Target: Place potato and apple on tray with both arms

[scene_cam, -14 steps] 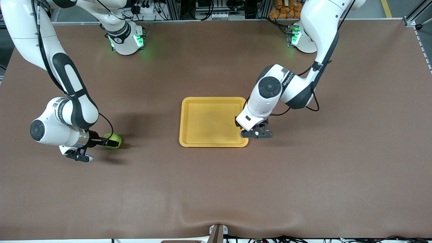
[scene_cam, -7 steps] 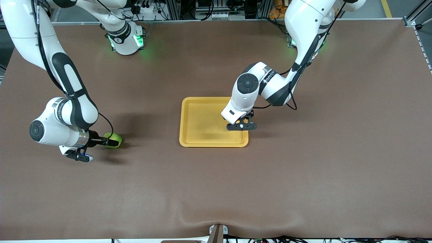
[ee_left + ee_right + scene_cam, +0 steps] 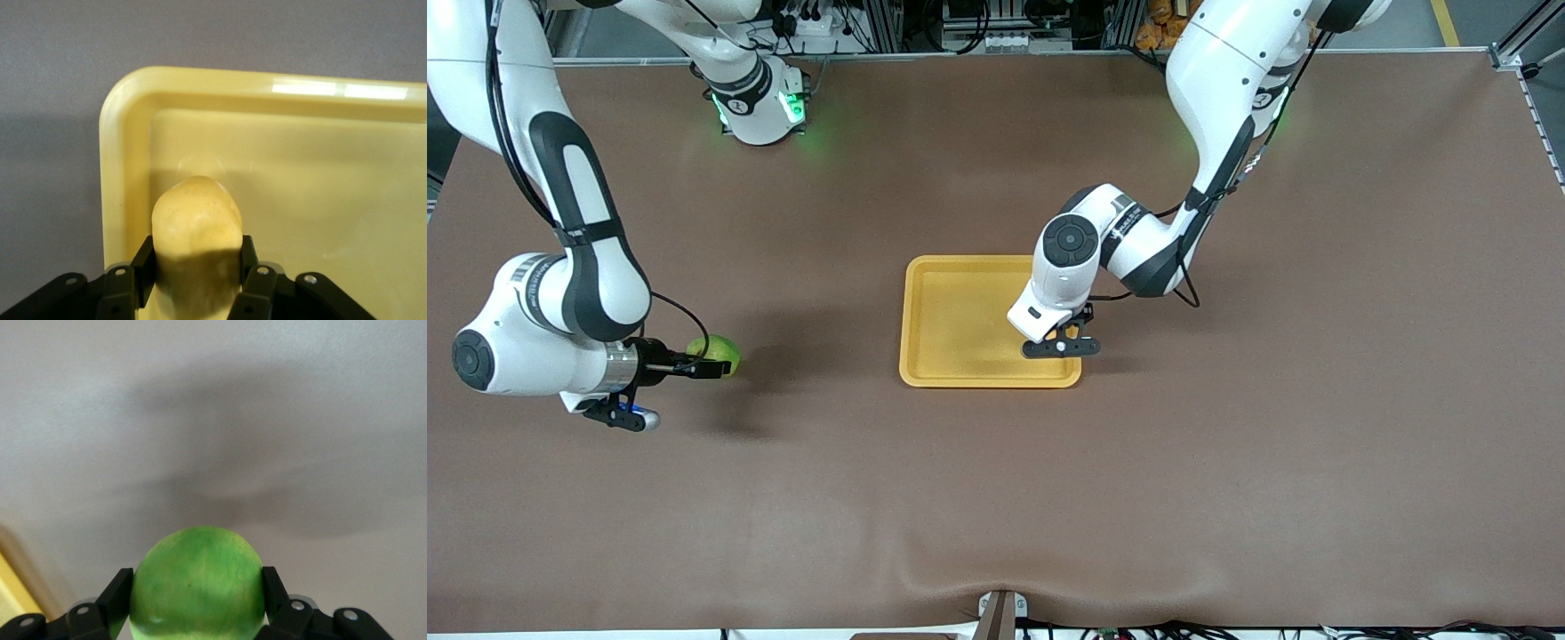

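The yellow-orange tray [image 3: 951, 311] lies mid-table. My left gripper [image 3: 1060, 343] is shut on the yellow potato [image 3: 195, 223] and holds it low over the tray's inside, at the corner toward the left arm's end and nearest the front camera. In the front view the hand hides most of the potato. The left wrist view shows the tray's rim [image 3: 127, 167] beside the potato. My right gripper [image 3: 708, 366] is shut on the green apple [image 3: 722, 350] toward the right arm's end, well above the table. The apple [image 3: 197, 583] sits between the right gripper's fingers [image 3: 120, 590].
The brown table mat [image 3: 1227, 444] stretches wide around the tray. Both arm bases with green lights [image 3: 760, 107] stand along the edge farthest from the front camera. A small bracket [image 3: 1000, 613] sits at the edge nearest it.
My left gripper has lowered the potato over the tray's inside. My right arm has shifted toward its own end of the table and raised the apple.
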Robot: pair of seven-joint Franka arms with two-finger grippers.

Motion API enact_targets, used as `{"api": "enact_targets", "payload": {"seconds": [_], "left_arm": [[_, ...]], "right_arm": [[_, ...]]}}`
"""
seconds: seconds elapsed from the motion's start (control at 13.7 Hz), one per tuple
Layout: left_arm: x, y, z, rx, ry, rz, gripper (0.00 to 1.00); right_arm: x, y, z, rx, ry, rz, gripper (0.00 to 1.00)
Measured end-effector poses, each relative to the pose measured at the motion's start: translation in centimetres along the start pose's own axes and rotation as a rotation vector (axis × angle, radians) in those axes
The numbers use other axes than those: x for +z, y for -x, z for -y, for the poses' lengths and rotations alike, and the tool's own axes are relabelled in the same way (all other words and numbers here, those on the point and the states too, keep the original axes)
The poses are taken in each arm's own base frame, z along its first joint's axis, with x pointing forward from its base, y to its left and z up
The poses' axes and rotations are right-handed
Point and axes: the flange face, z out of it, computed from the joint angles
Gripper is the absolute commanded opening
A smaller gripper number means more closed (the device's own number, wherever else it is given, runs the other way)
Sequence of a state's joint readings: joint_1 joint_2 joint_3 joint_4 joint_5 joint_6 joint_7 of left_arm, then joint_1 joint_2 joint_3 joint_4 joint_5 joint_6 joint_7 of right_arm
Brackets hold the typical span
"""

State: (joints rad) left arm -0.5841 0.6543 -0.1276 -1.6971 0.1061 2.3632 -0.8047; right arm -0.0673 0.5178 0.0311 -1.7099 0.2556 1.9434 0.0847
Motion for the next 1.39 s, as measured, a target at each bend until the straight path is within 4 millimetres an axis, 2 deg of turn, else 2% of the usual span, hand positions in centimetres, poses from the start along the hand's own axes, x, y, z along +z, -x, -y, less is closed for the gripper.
{"api": "enact_targets", "payload": {"seconds": [0.07,0.15,0.37,0.51,0.73,0.88,1.02,1.24,1.39], "left_arm": [[0.0,-0.1,0.1,-0.001,-0.001,0.000,0.93],[0.1,-0.1,0.1,-0.002,-0.002,-0.001,1.00],[-0.3,-0.5,0.2,-0.007,0.002,-0.007,1.00],[-1.8,-1.8,0.7,-0.028,0.005,-0.018,1.00],[-7.6,-5.0,3.3,-0.087,-0.014,-0.022,1.00],[-11.8,-6.2,4.2,-0.110,-0.019,-0.030,1.00],[-15.2,-7.1,5.4,-0.134,-0.019,-0.042,1.00],[-19.7,-8.7,9.1,-0.158,-0.019,-0.060,1.00],[-22.9,-9.6,12.4,-0.161,-0.025,-0.070,1.00]], "right_arm": [[0.0,0.5,1.2,0.025,0.006,0.011,0.00],[0.2,1.0,2.7,0.054,0.014,0.020,0.00],[1.6,2.8,8.3,0.123,0.041,0.034,0.00],[2.5,3.9,11.3,0.163,0.043,0.044,0.00],[3.3,5.7,15.3,0.217,0.050,0.050,0.00],[3.9,7.3,18.6,0.251,0.094,0.023,0.00],[4.6,9.2,21.8,0.278,0.119,-0.005,0.00],[5.6,11.3,25.5,0.324,0.091,-0.024,0.00],[6.8,12.0,26.9,0.341,0.086,-0.040,0.00]]}}
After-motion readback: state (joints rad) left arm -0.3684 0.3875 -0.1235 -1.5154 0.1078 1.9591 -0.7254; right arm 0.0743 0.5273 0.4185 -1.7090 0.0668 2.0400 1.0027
